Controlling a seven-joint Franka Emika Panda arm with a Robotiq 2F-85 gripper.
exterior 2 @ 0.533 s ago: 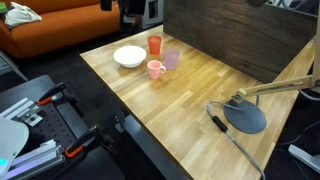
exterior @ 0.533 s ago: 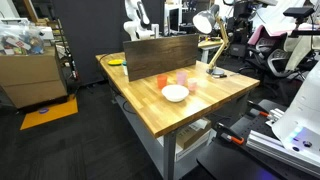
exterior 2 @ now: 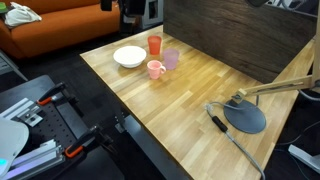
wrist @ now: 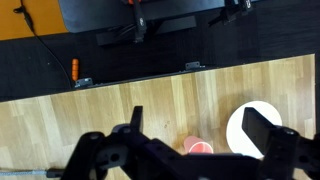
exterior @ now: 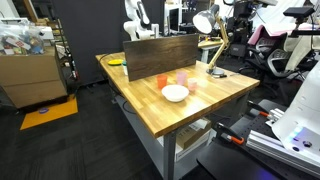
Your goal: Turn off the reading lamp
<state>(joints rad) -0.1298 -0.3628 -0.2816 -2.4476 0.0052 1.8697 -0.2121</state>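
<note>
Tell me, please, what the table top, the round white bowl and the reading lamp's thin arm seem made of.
Light-brown table top: wood, smooth satin finish; joined strips with grain show. Round white bowl: ceramic or plastic, plain smooth white; cannot tell which. Reading lamp's thin jointed arm: probably wood, light-brown finish, judging by its colour.

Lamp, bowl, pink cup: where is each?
Lamp (exterior 2: 245, 116), exterior view, on its dark base.
Bowl (exterior 2: 129, 56), exterior view, on its bare middle.
Pink cup (exterior 2: 155, 71), exterior view, on its side.
</note>
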